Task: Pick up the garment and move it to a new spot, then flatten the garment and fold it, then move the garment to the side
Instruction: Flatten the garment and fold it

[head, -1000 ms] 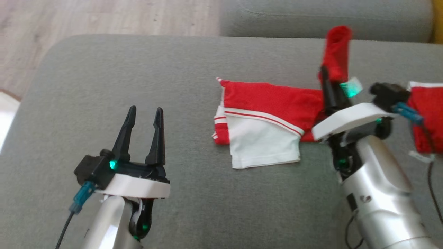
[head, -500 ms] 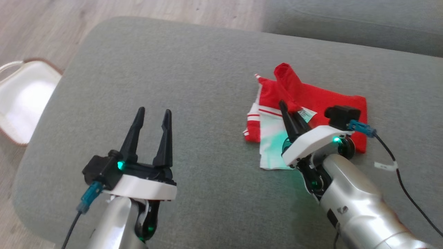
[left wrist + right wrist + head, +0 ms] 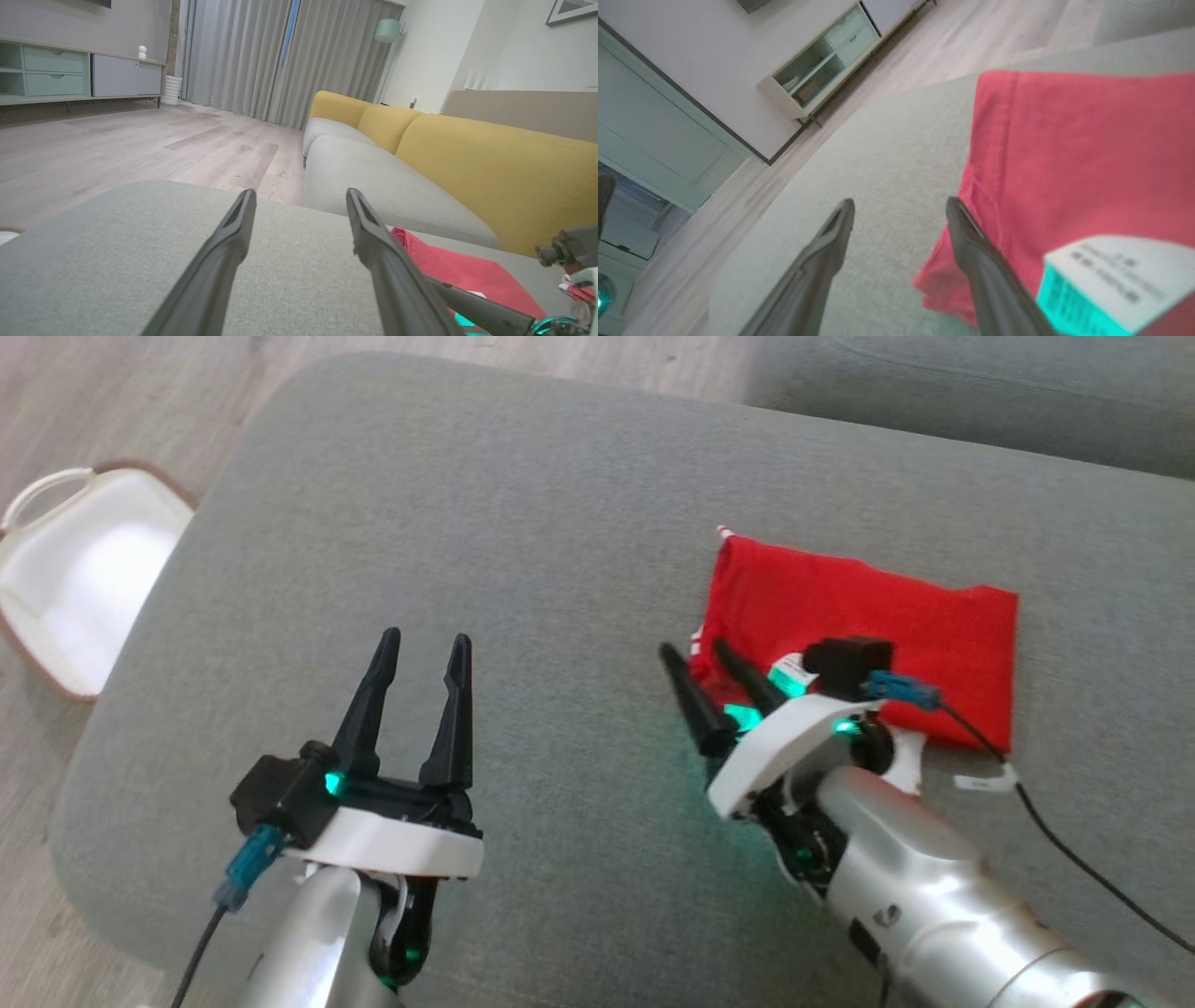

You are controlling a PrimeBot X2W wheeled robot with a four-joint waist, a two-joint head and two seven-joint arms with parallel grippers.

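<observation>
The garment [image 3: 868, 616] is red and lies folded into a flat rectangle on the grey cushion [image 3: 513, 523], right of centre. In the right wrist view its red cloth [image 3: 1087, 154] bears a white care label [image 3: 1101, 275]. My right gripper [image 3: 695, 649] is open at the garment's near left corner, one finger over the cloth edge and the other over bare cushion, holding nothing. From its wrist, the right gripper [image 3: 900, 201] shows spread fingers. My left gripper [image 3: 426, 637] hovers open and empty over the cushion well to the left, and the left gripper [image 3: 301, 192] sees the garment [image 3: 448, 273] to its right.
A white basket [image 3: 75, 569] stands on the wooden floor left of the cushion. A grey sofa seat [image 3: 934, 383] lies beyond, with a yellow backrest [image 3: 490, 172]. The right arm's black cable [image 3: 1074, 849] trails over the cushion near the garment.
My right gripper carried the raised red part leftwards, laid it over the white part, then opened and let go. The head camera also shifted. The left gripper stayed open.
</observation>
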